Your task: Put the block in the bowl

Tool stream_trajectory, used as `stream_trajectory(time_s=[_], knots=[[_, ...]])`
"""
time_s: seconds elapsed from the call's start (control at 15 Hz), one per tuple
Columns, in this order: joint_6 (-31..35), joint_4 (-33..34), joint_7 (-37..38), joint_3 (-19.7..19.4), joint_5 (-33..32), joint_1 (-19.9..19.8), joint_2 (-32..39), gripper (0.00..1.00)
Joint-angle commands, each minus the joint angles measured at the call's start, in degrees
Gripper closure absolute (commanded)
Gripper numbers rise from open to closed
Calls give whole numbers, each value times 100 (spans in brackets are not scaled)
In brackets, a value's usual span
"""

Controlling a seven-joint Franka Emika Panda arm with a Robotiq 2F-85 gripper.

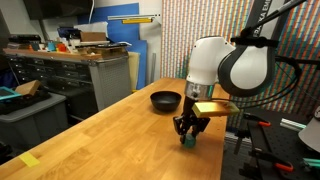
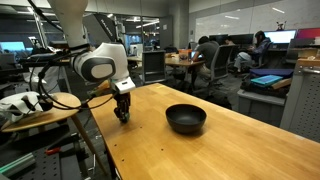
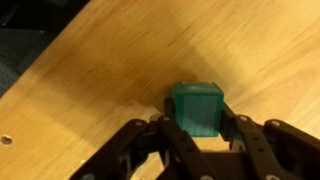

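The small green block [image 3: 196,106] sits between my gripper's two black fingers [image 3: 197,122] in the wrist view, and the fingers press on both its sides. In an exterior view the block [image 1: 187,141] shows just under the fingers [image 1: 188,132], at or barely above the wooden table. In the exterior view from the opposite side the gripper [image 2: 124,113] is near the table's edge and the block is partly hidden by it. The black bowl [image 1: 165,100] stands further along the table; it also shows in that opposite view [image 2: 186,118], apart from the gripper.
The wooden table [image 1: 120,140] runs long and bare around the gripper. A yellow tape piece [image 1: 30,160] lies near its near end. A cabinet [image 1: 95,75] and clutter stand behind. People sit at desks [image 2: 210,60] in the background.
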Motion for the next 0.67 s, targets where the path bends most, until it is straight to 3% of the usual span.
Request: stream_trajectory(time_s=[0.0, 0.27, 0.6], knots=[[-606, -55, -286, -224, 134, 215, -493, 83], [-1716, -74, -273, -874, -480, 449, -1143, 83], [-3054, 102, -355, -1218, -1632, 91, -2002, 83]])
